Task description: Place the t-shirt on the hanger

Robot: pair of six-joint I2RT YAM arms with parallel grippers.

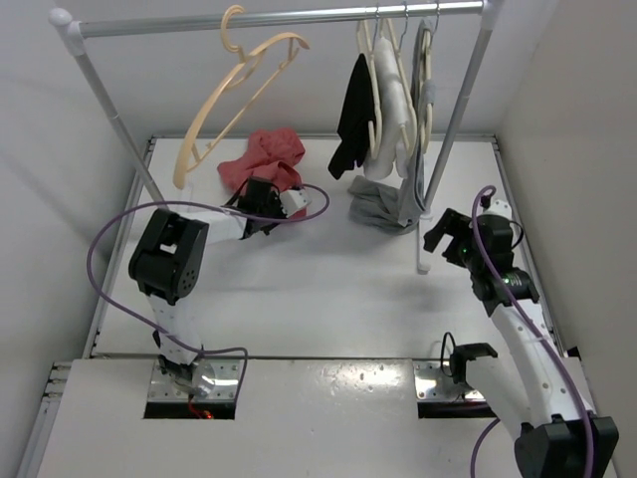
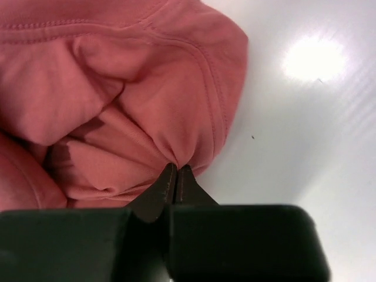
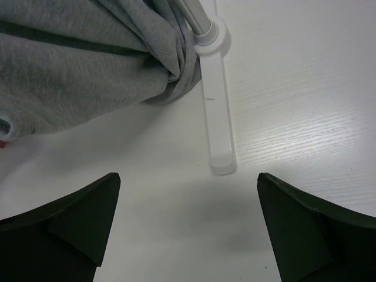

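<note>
**A tiny pinch on a crumpled shirt**

The left gripper's [image 2: 176, 171] fingers are squeezed together on just a small fold at the edge of the soft, faded-red cotton t-shirt [image 2: 117, 88], which lies bunched up on the white table [image 1: 328, 299]. I think so little cloth could slip out when lifted. The peach-beige plastic hanger [image 1: 206, 112] hangs tilted on the metal rail [image 1: 309, 17] and could swing if bumped. The right gripper [image 3: 188, 176] has its fingers wide apart.

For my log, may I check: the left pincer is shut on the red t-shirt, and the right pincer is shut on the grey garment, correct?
Not quite. The right pincer is open and holds nothing: the right wrist view shows it spread wide above the table, short of the grey garment. The left pincer is indeed shut on the t-shirt.
</note>
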